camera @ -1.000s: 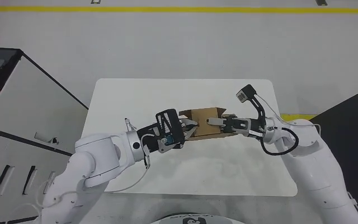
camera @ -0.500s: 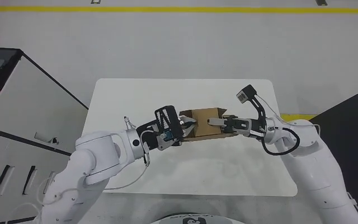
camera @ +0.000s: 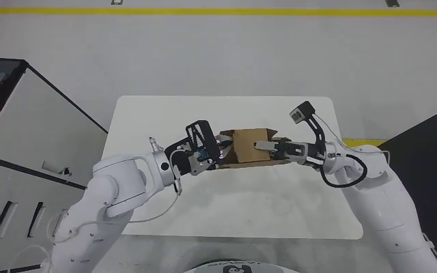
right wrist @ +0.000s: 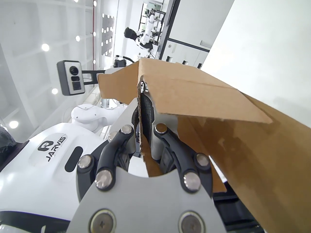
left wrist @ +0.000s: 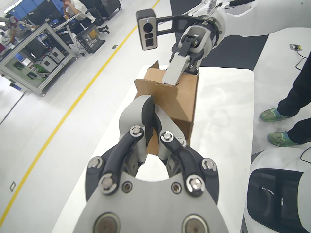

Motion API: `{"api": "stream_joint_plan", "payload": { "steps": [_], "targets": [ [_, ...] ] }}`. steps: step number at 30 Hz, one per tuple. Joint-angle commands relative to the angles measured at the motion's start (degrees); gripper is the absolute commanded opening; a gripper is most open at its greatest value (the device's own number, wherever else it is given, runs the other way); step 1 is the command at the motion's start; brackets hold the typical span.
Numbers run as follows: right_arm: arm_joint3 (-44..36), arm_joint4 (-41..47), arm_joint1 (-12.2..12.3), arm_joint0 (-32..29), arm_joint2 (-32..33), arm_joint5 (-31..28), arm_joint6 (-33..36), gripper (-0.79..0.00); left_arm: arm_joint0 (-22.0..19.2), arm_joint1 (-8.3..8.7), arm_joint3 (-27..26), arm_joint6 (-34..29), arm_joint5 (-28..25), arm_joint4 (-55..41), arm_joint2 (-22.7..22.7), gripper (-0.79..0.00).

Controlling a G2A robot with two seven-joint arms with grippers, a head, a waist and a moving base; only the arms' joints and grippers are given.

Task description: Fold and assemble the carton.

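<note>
Between left gripper (left wrist: 151, 122) and right gripper (right wrist: 145, 122) we see the carton (camera: 249, 145), only the right one clamped on its end, probably to hold it square for folding.

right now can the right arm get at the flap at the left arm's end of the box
Probably not. The right arm has its jaws shut on the opposite end of the box, whose body lies between, and the left arm's jaws are shut beside that flap.
</note>
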Motion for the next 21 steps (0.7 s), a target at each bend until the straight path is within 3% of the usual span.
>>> {"api": "stream_joint_plan", "payload": {
  "steps": [1,21],
  "targets": [
    [0.1,1.2,0.0,-0.1,0.4,-1.1,0.3,-0.785,0.5,0.16,0.3,0.1,-0.3,-0.1,-1.0,-0.785],
    [0.6,2.4,0.4,0.6,1.0,-2.8,10.3,-0.785,0.9,0.63,1.4,1.9,-0.2,0.4,-2.4,-0.785]
  ]
}}
